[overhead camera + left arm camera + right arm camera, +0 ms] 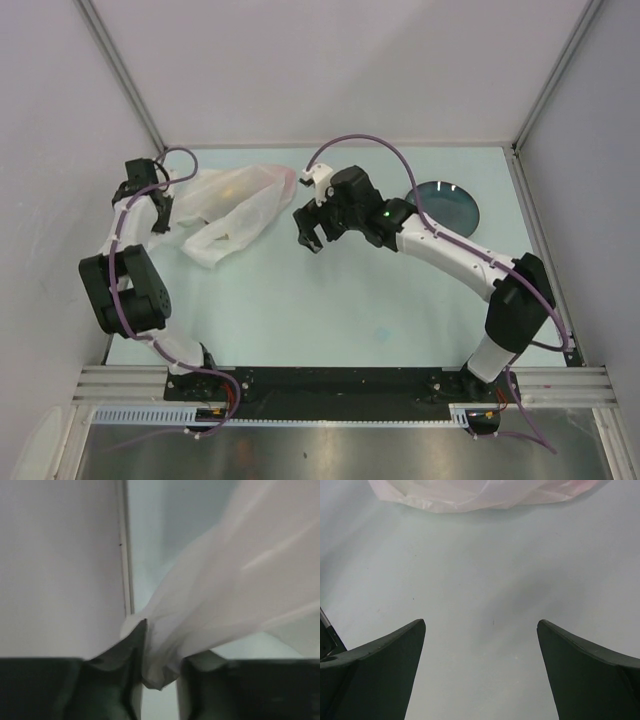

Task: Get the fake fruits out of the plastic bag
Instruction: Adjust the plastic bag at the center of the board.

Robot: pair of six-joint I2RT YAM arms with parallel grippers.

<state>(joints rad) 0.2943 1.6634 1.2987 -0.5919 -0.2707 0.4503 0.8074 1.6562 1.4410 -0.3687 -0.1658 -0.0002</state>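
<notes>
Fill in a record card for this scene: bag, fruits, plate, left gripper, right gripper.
bag: white, translucent, crumpled at the far left of the table
fruits: inside the bag, seen only as yellow and pink tints
plate: dark, far right, nothing seen on it
left gripper: pinching a fold of the bag
right gripper: open, over bare table near the bag, holding nothing

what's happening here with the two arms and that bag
The left claw pinches an edge of the plastic bag at the far left of the table. The right claw hangs open over bare table beside the bag, holding nothing. The fake fruits are inside the bag, showing only as yellow and pink tints; none is out yet. A dark plate sits far right.
</notes>
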